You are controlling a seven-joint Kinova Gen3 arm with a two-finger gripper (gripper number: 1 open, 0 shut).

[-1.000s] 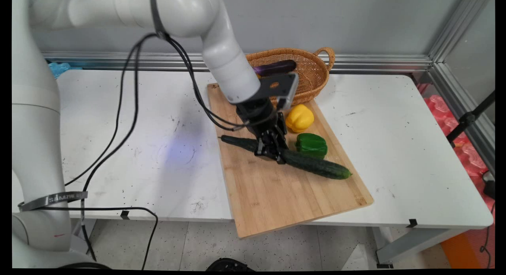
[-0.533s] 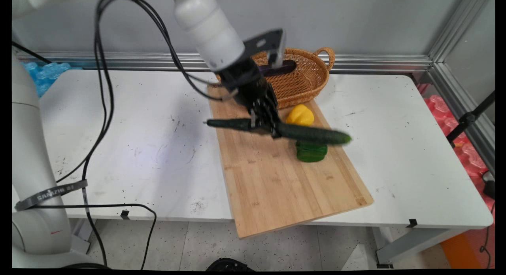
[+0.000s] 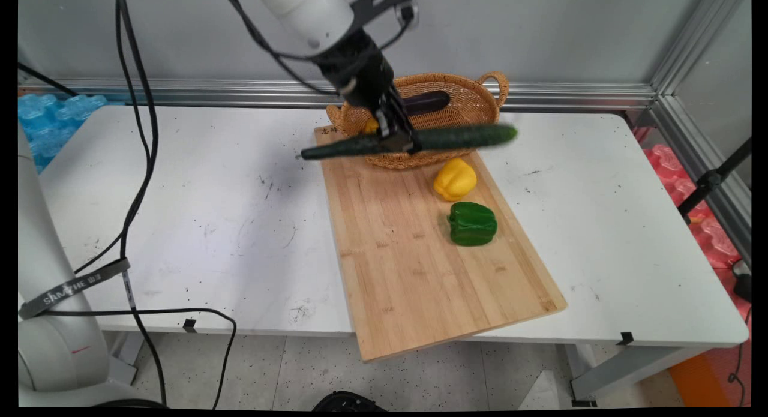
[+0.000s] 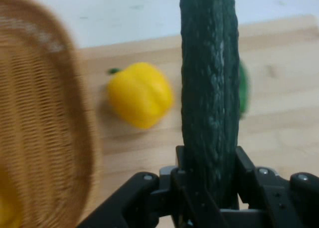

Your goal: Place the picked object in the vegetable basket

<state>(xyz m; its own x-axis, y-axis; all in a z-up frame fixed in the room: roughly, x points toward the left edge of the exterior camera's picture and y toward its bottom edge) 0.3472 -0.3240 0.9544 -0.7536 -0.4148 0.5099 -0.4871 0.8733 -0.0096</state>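
Dark green and long, hung clear of every surface: one cucumber [image 3: 456, 136] [image 4: 209, 78], pinched near its middle by the black gripper [image 3: 401, 142] [image 4: 209, 158], with the fingers [image 4: 245, 165] pressed against both its sides. Lay roughly level in the main view, crosswise above the near rim of the wicker basket [image 3: 480, 90] and the far end of the wooden cutting board [image 3: 420, 285], touching neither as far as could be told. Reached past the gripper both ways, with the thin end toward the open table and the thick end toward the basket's handle side.

Judged the state of things so: off the board and up in the air, not set down anywhere, not let go.

Counted one cucumber, in the grip. Counted two bell peppers on the board, a yellow pepper [image 3: 455, 178] [image 4: 140, 94] and a green pepper [image 3: 473, 223], near each other but apart, both on the near side of the basket. Counted one basket, at the board's far end. Saw in it one dark purple eggplant [image 3: 426, 102] and a yellow thing [image 3: 371, 126] at its left, too hidden to name. Counted one board, overhanging the near edge of the white table [image 3: 210, 213]. Noted black cables [image 3: 135, 135] hanging at the left.
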